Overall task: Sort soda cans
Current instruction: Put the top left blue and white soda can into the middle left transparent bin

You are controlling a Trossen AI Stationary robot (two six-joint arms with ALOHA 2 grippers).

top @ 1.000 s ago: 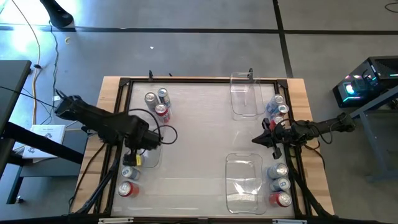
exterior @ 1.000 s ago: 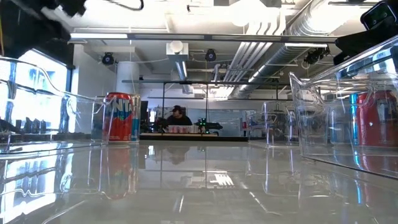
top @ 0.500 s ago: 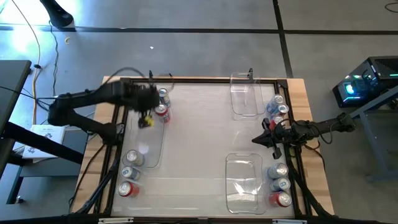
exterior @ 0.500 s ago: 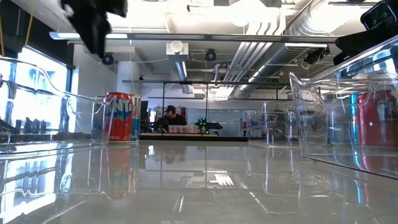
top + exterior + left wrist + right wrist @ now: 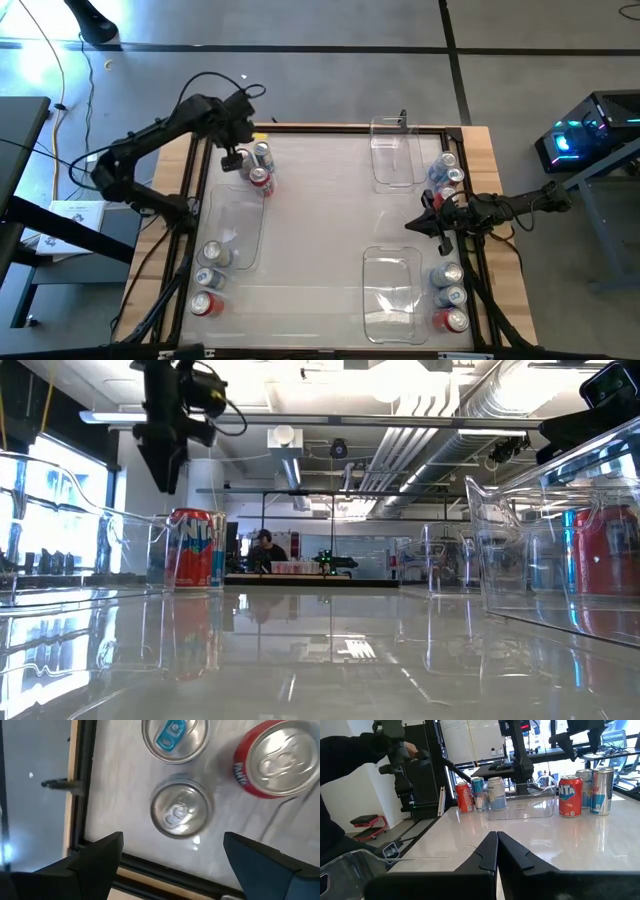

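Three soda cans stand upright at the table's far left: a silver one (image 5: 180,812), one with a blue tab (image 5: 175,735) and a red one (image 5: 275,762). My left gripper (image 5: 237,160) hangs open above them, pointing down. In its wrist view the two fingers (image 5: 172,839) stand either side of the silver can and clear of it. In the low view it hangs (image 5: 165,455) above a red can (image 5: 195,548). My right gripper (image 5: 420,225) waits shut and level at the right edge, holding nothing (image 5: 496,851).
A clear bin (image 5: 240,230) lies near the left edge, with a can (image 5: 215,253) at its near end and two more cans (image 5: 206,290) beside it. Two clear bins (image 5: 395,150) (image 5: 390,290) sit toward the right. Cans stand at the far right (image 5: 447,170) and near right (image 5: 450,296).
My left gripper has swung from above the near end of the left bin toward the table's far edge and turned about as it went. It now hangs over the three far-left cans, open throughout. No can has moved.
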